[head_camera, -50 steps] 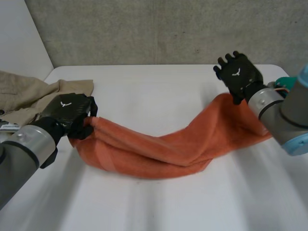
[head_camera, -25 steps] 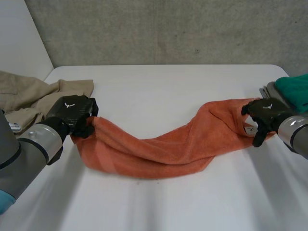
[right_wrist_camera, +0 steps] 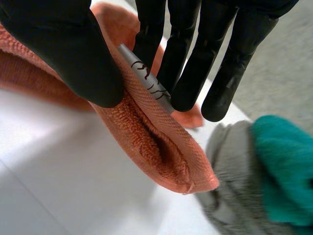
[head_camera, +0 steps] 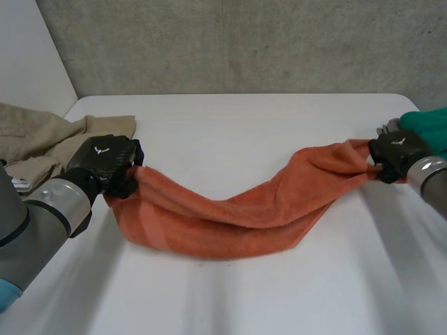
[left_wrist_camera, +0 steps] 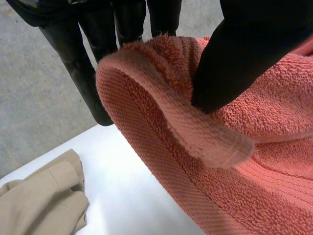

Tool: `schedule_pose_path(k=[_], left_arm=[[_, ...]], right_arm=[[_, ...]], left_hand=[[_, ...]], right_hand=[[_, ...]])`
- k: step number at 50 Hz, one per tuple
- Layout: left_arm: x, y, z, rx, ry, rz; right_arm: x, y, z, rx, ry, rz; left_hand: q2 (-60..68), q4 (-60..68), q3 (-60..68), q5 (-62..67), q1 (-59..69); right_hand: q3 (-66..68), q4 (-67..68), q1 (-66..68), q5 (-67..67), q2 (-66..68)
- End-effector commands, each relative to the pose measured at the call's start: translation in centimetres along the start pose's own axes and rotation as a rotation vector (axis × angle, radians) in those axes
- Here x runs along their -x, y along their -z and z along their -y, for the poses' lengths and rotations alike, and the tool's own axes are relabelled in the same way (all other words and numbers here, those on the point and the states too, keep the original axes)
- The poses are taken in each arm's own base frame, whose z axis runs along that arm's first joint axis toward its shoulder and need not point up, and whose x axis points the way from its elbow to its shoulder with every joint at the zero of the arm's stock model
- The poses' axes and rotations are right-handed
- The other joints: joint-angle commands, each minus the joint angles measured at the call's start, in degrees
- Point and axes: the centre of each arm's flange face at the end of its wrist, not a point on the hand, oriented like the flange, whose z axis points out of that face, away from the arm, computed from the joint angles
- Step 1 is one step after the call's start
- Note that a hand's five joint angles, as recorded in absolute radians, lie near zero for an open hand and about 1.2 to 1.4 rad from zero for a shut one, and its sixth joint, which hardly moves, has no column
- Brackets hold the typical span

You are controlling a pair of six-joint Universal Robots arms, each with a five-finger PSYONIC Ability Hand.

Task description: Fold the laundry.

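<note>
White table (head_camera: 230, 132), grey concrete wall (head_camera: 244, 42) behind it, and here's the count. There is one orange towel (head_camera: 230, 220), held between two hands. It runs across the table from end to end, sagging in the middle, and its bunched belly rests on the tabletop.

At the towel's left end is the left hand (head_camera: 105, 160), with its fingers curled in and its thumb clamped down, and cloth is pinched between them. At the far end is the right hand (head_camera: 394, 155), and it too is closed on the towel's edge.

There are three other pieces of laundry. One beige garment (head_camera: 42, 136) lies crumpled on the table just beyond the left hand. One teal cloth (head_camera: 429, 125) sits at the table's right edge, just past the right hand. One grey cloth (right_wrist_camera: 230, 166) lies right against the teal one.

Now the close-ups. The left wrist view brings up the towel's ribbed hem (left_wrist_camera: 161, 147), which folds over under the thumb while the fingers stand straight behind it. A corner of the beige garment lies on the table below.

The right wrist view shows a small grey label (right_wrist_camera: 146, 81) with dark marks. It is sewn at the towel's edge and trapped between thumb and fingers, and a towel corner droops beneath the grip. From the head view that label can't be made out.
</note>
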Motion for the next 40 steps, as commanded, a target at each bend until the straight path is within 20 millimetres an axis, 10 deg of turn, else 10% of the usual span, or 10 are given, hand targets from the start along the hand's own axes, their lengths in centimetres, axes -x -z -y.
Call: schedule_pose_path(k=[1, 11, 22, 25, 33, 40], left_arm=[[0.1, 0.6, 1.2, -0.034, -0.017, 0.005], [-0.3, 1.9, 0.9, 0.045, -0.045, -0.018], [0.6, -5.1, -1.6, 0.112, -0.129, 0.014], [1.1, -7.7, 1.2, 0.01, -0.157, 0.074], [4.7, -9.9, 16.6, -0.663, -0.19, 0.283], [4.6, -8.9, 19.6, -0.857, -0.172, 0.331]], right_arm=[[-1.9, 4.9, 2.8, 0.091, 0.056, 0.025], [0.4, 11.0, 1.9, 0.372, 0.269, 0.282], [0.0, 5.4, 0.8, 0.369, 0.352, 0.165], [-0.9, 3.3, 4.0, 0.228, 0.376, 0.039], [-7.6, 0.5, 16.0, -0.411, 0.301, -0.451], [-7.9, 2.4, 20.9, -0.692, 0.275, -0.582]], left_hand=[[11.4, 11.2, 12.1, 13.9, 14.7], [11.4, 11.2, 12.1, 13.9, 14.7], [11.4, 11.2, 12.1, 13.9, 14.7], [11.4, 11.2, 12.1, 13.9, 14.7], [11.4, 11.2, 12.1, 13.9, 14.7], [11.4, 11.2, 12.1, 13.9, 14.7]], right_hand=[[12.3, 12.0, 23.8, 14.6, 12.5], [12.3, 12.0, 23.8, 14.6, 12.5], [12.3, 12.0, 23.8, 14.6, 12.5], [12.3, 12.0, 23.8, 14.6, 12.5], [12.3, 12.0, 23.8, 14.6, 12.5], [12.3, 12.0, 23.8, 14.6, 12.5]])
